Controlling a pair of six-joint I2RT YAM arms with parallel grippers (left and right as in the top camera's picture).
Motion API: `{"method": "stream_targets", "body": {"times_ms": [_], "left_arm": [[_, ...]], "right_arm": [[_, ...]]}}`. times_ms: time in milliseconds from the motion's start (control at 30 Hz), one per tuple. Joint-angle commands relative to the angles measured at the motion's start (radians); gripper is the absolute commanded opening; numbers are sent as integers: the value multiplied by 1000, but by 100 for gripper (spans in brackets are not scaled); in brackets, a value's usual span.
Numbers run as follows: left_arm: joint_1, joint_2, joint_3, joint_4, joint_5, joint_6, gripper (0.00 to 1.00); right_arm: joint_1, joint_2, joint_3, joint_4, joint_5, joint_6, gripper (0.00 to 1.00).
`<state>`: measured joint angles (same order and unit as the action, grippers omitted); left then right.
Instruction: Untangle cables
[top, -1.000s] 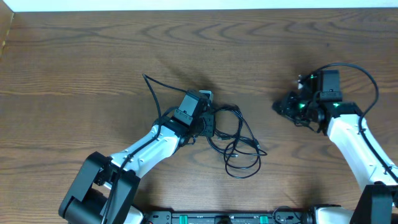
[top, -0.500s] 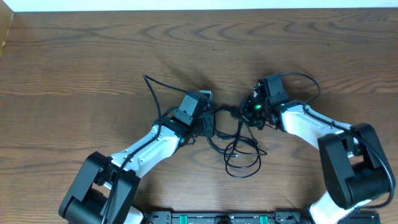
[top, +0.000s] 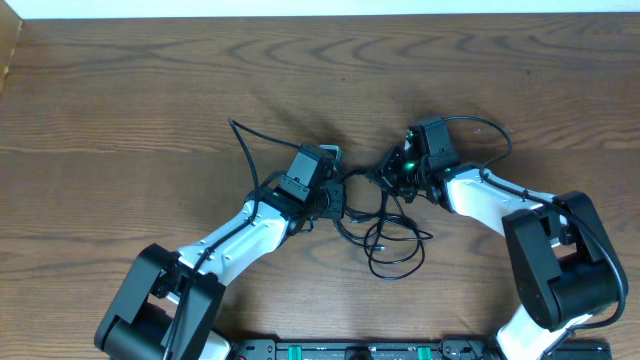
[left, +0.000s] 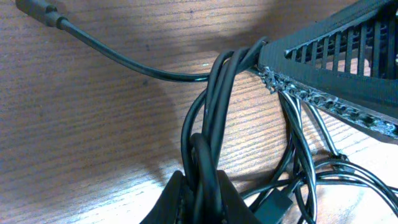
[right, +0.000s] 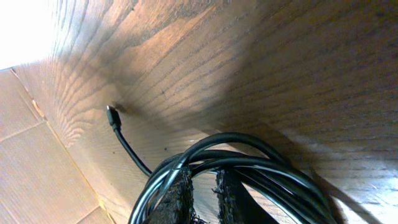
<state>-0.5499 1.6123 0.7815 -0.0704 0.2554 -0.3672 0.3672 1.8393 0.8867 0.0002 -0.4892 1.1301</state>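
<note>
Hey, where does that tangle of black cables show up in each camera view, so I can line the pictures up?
Overhead: the black cable tangle lies just right of centre.
Left wrist: it fills the middle, running down to the bottom edge.
Right wrist: its loops curve across the bottom centre.
Shared landmark: the brown wood-grain table beneath it in all three.

My overhead looking straight down on the whole table (top: 120, 90), my wrist cameras low and very close, all three sharing the tangled cables (top: 378, 228)
</note>
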Motion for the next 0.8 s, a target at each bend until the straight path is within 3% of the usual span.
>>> {"method": "stream_targets", "body": {"times_ms": [0,300,633,700,767], "left_arm": [[-4,2,8,0,25,8,8],[-62,2,8,0,24,18,8],[-71,2,8,0,24,18,8],[-71,2,8,0,24,18,8],[-71,2,8,-1,24,18,8]], "right_arm": [[8,18,-1,21,62,44,14],[65,25,-1,34,166,139,14],[80,149,-1,98,134,179,12],[81,172,-1,117,120,178,1],[80,175,-1,115,124,154,1]]}}
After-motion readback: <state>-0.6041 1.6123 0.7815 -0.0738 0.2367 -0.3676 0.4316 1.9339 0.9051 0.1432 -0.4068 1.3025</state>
